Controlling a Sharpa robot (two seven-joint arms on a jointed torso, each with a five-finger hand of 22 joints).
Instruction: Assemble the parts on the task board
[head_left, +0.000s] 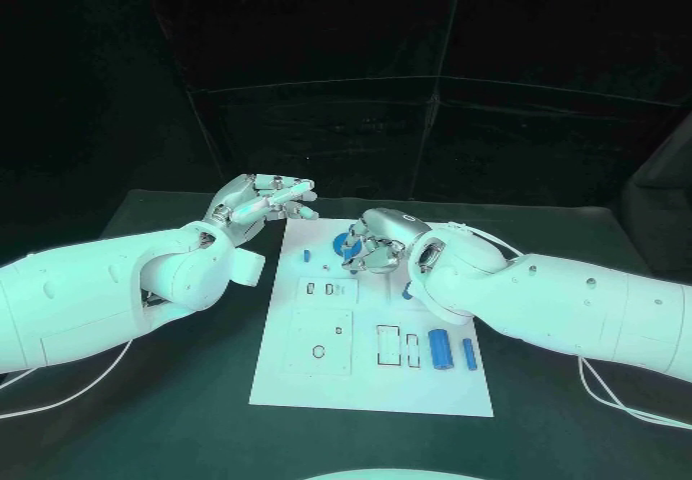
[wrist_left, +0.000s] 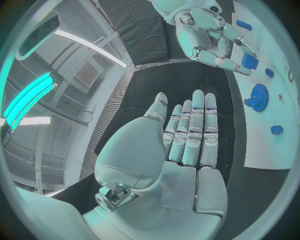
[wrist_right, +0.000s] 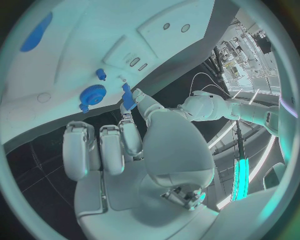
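The white task board (head_left: 372, 385) lies in the middle of the black table. A blue gear (head_left: 349, 243) (wrist_right: 94, 93) (wrist_left: 258, 95) stands near the board's far edge. My right hand (head_left: 379, 245) (wrist_left: 211, 32) hovers just beside the gear and pinches a small blue block (wrist_right: 127, 96) (wrist_left: 250, 61) between thumb and a finger. My left hand (head_left: 268, 200) (wrist_left: 187, 142) is raised off the board's far left corner, palm flat, fingers straight, holding nothing. A small blue peg (head_left: 306, 254) (wrist_right: 100, 74) stands left of the gear. Two blue cylinders (head_left: 440, 348) lie at the board's right.
Empty slots and holes (head_left: 329, 290) mark the board's left and middle. Another small blue piece (head_left: 408, 292) shows beside my right forearm. A black backdrop (head_left: 433, 130) closes off the table's far side. Cables (head_left: 613, 395) trail from the arms over the table.
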